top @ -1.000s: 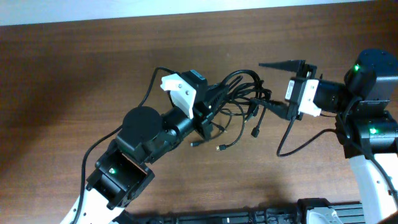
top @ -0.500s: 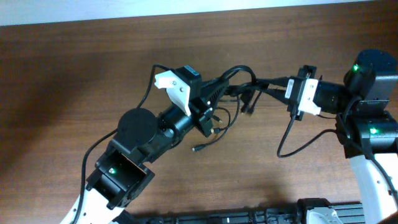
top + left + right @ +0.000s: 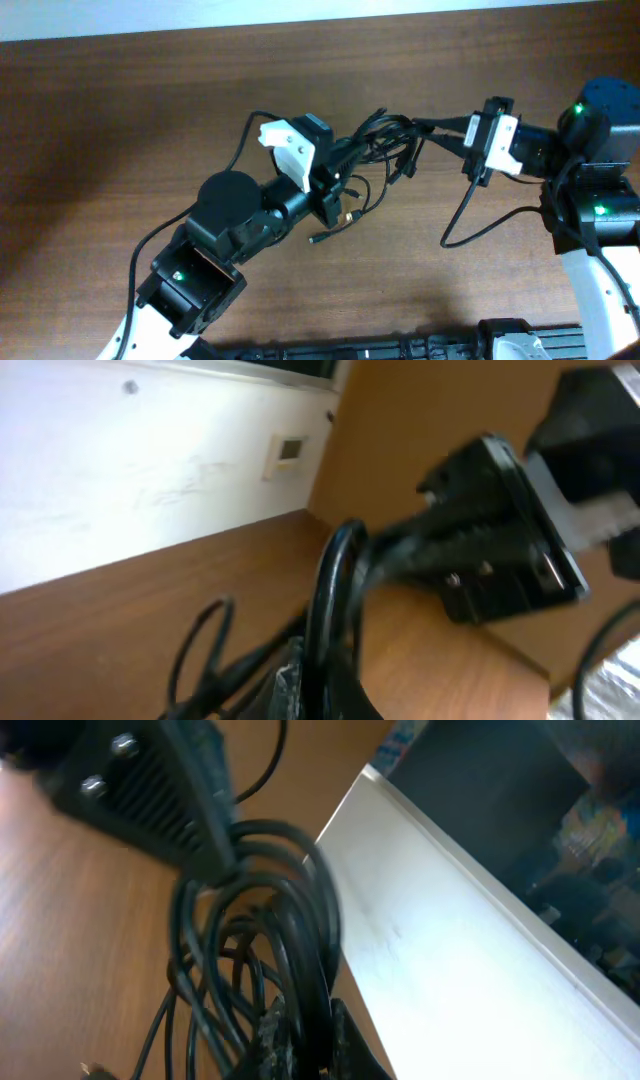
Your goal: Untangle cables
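Observation:
The cables (image 3: 385, 140) are a knot of thin black cords stretched between my two grippers over the brown table (image 3: 120, 120). My left gripper (image 3: 350, 155) is shut on the bundle's left side. From the right, my right gripper (image 3: 428, 127) is shut on the other side. Loose plug ends hang down (image 3: 316, 238) below the knot. In the left wrist view a cable loop (image 3: 330, 585) rises from my left gripper (image 3: 322, 695), with the right gripper's body behind it. The right wrist view shows several loops (image 3: 250, 930) running into my right gripper (image 3: 308, 1038).
A white wall strip (image 3: 300, 12) runs along the table's far edge. A thicker black arm wire (image 3: 470, 215) hangs below the right wrist, and another (image 3: 240, 145) curls behind the left wrist. Bare wood lies to the left and in front.
My right gripper, open a second ago, has shut on the cables. The bundle is now held between both grippers, and the loose ends have pulled up and left.

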